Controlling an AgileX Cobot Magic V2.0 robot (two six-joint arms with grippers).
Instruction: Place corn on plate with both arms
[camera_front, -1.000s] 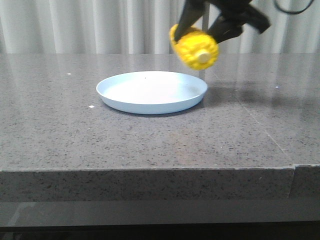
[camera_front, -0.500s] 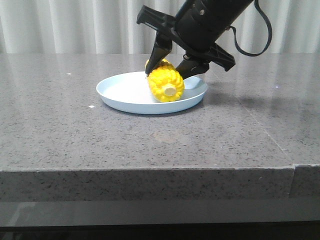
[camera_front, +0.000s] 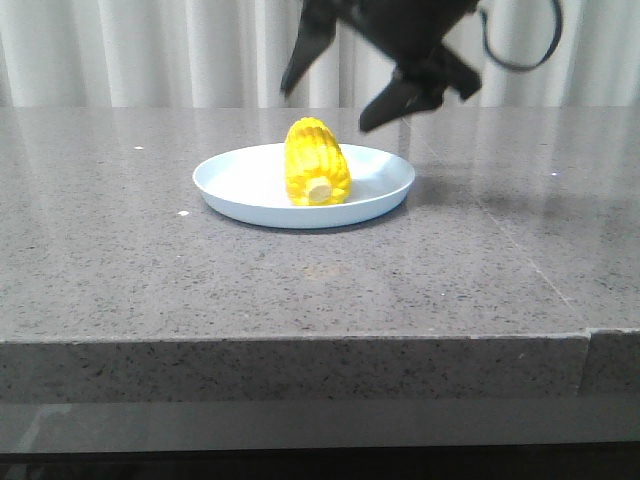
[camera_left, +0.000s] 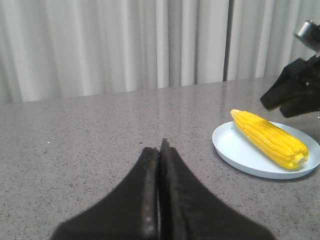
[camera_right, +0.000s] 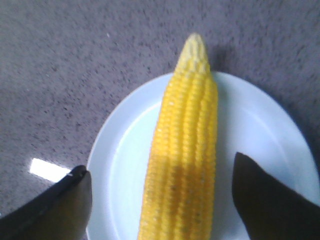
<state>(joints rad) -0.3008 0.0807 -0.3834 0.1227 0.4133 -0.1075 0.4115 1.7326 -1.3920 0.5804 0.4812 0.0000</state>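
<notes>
2 black robot arms share this scene, though only 1 shows in the front view. Starting at the left, the left arm's black angular pincer is clenched, its 2 fingers pressed flat together with nothing between them, high over the speckled grey stone counter and well apart from the plate. Further right, the round, shallow, pale blue-white plate sits flat on the counter, and the bright yellow corn cob with rows of kernels lies lengthwise across it, its pale stub end facing the front camera and its tapered tip pointing away toward the white pleated curtain. The cob rests on the plate's floor, somewhat right of centre in the front view, touching neither arm. Above and to the right of the cob, the right arm's black pincer hangs released, its 2 fingers spread wide to either side of the corn and clear of it, with the cob lying between them in the right wrist view.
</notes>
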